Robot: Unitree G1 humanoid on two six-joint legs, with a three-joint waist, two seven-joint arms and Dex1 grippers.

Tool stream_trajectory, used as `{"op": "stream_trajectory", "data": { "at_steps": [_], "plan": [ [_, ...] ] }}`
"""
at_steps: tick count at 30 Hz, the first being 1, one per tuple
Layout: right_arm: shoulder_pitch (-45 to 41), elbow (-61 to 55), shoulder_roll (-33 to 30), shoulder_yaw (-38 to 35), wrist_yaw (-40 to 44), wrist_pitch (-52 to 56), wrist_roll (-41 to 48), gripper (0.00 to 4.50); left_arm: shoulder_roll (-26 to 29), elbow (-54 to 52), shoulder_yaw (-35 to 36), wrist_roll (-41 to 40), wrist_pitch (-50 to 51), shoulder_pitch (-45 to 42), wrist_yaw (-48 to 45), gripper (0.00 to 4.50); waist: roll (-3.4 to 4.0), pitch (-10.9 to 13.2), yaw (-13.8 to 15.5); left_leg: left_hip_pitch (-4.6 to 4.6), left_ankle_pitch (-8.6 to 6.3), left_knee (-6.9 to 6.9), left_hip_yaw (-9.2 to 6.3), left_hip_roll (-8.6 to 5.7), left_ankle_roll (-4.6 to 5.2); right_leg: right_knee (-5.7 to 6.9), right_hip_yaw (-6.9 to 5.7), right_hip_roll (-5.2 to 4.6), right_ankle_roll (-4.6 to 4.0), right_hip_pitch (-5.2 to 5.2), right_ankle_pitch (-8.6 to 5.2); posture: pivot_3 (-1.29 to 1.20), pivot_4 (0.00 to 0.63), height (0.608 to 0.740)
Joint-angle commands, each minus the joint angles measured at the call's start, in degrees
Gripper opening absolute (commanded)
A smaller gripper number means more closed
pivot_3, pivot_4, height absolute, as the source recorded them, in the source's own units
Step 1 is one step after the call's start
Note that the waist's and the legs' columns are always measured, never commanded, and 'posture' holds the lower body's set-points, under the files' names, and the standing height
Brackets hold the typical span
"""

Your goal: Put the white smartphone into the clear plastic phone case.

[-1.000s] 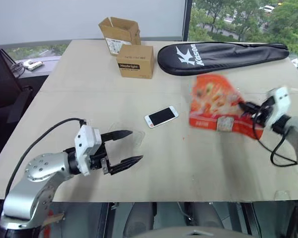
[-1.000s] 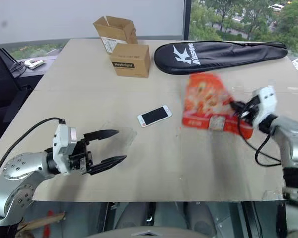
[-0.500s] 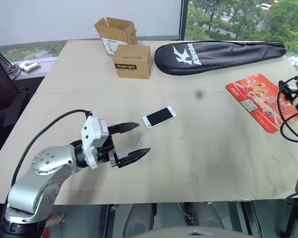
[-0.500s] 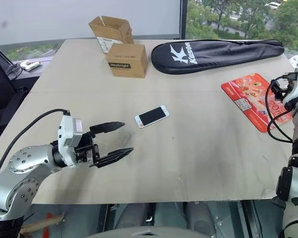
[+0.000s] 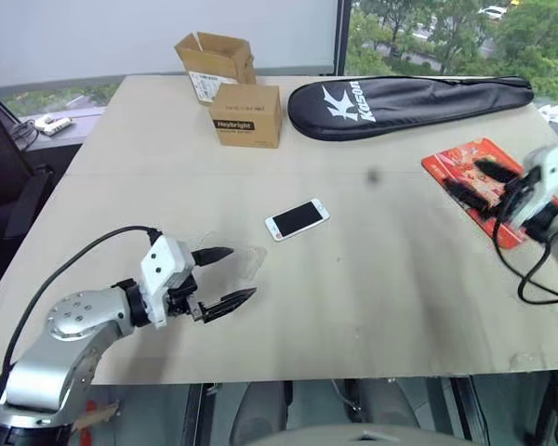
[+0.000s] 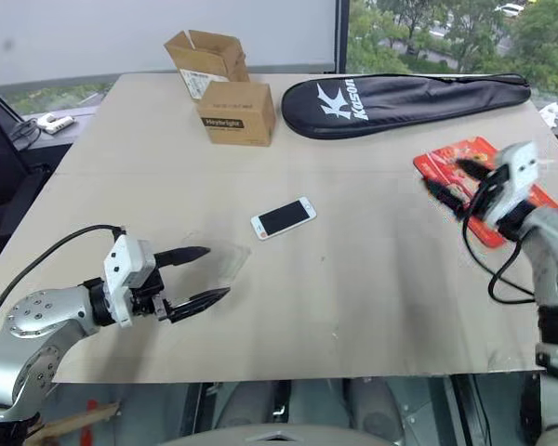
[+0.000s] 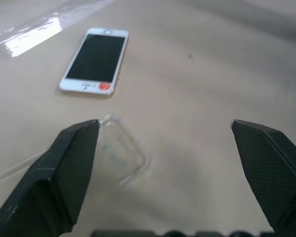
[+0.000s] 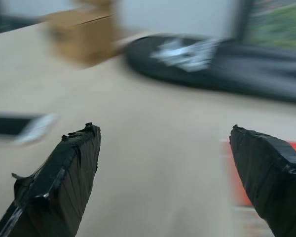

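1. The wide pale wooden table carries a long black zipped racket bag at the far side, two brown cardboard boxes beside it and a flat orange-red printed packet near the right edge.
2. I read the step as the approach: nothing is held, and the phone is not in the case. I judge that the next move calls for one gripper to pin the case while the other lifts the phone.
3. My left arm reaches low over the near left of the table. The left gripper points forward and right, fingers spread wide and empty, just short of the case.
4. The right gripper hangs over the packet, pointing left, its fingers spread and empty.
5. The small white smartphone with black screen lies face up mid-table, untouched.
6. The clear thin plastic phone case lies flat just ahead of my left fingers, near the phone but apart from it.
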Motion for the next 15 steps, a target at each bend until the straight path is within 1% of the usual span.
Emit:
{"op": "stream_trajectory", "data": {
  "at_steps": [1,3,7,11,14,15],
  "plan": [
    [5.5,-12.8,-2.2,2.0,5.5,2.3,3.3,4.43,3.1,8.0,-0.6,3.5,-6.7,-3.9,-6.4,4.50,-0.01,0.0,0.6,0.01,0.00,0.00,0.00,0.00,0.00,0.00,-0.01,0.00,-0.11,0.00,-0.07,0.00,0.150,0.740],
    [7.8,-16.8,-2.8,3.3,6.6,3.4,3.7,4.43,4.1,13.3,-2.1,4.6,-8.9,-7.6,-9.5,4.50,-0.01,0.0,0.8,0.01,0.00,0.02,-0.02,0.00,0.00,0.00,-0.05,0.01,-0.16,0.00,-0.10,0.00,0.150,0.740],
    [11.3,-22.0,-3.0,4.7,7.7,3.2,3.5,4.43,6.5,28.1,-8.1,9.4,-14.1,-17.3,-18.5,4.50,-0.04,0.0,0.9,-0.01,0.00,0.08,-0.01,-0.04,0.00,-0.01,-0.07,0.00,-0.16,0.01,-0.10,0.00,0.150,0.740],
    [13.5,-25.1,-2.9,4.0,9.5,1.5,4.2,4.43,7.5,36.6,-13.3,13.0,-17.1,-23.3,-25.3,4.50,-0.06,0.0,0.6,-0.05,0.00,0.07,0.04,-0.04,0.00,-0.02,-0.04,0.00,-0.05,-0.01,-0.04,0.00,0.150,0.740],
    [14.8,-26.5,-1.0,2.8,11.3,-3.3,4.6,4.43,6.9,42.1,-15.9,16.3,-21.4,-26.9,-26.8,4.50,-0.10,0.0,0.6,-0.07,0.00,0.06,0.00,-0.02,0.00,-0.02,-0.06,0.01,0.07,-0.03,0.03,0.00,0.150,0.740],
    [15.1,-26.8,-1.8,3.1,12.1,-2.6,4.9,4.43,6.6,43.5,-16.6,17.0,-22.5,-27.8,-27.3,4.50,-0.09,0.0,0.6,-0.07,0.00,0.06,-0.06,-0.01,0.00,-0.02,-0.10,0.03,0.07,-0.02,0.03,0.00,0.150,0.740]
  ]
}}
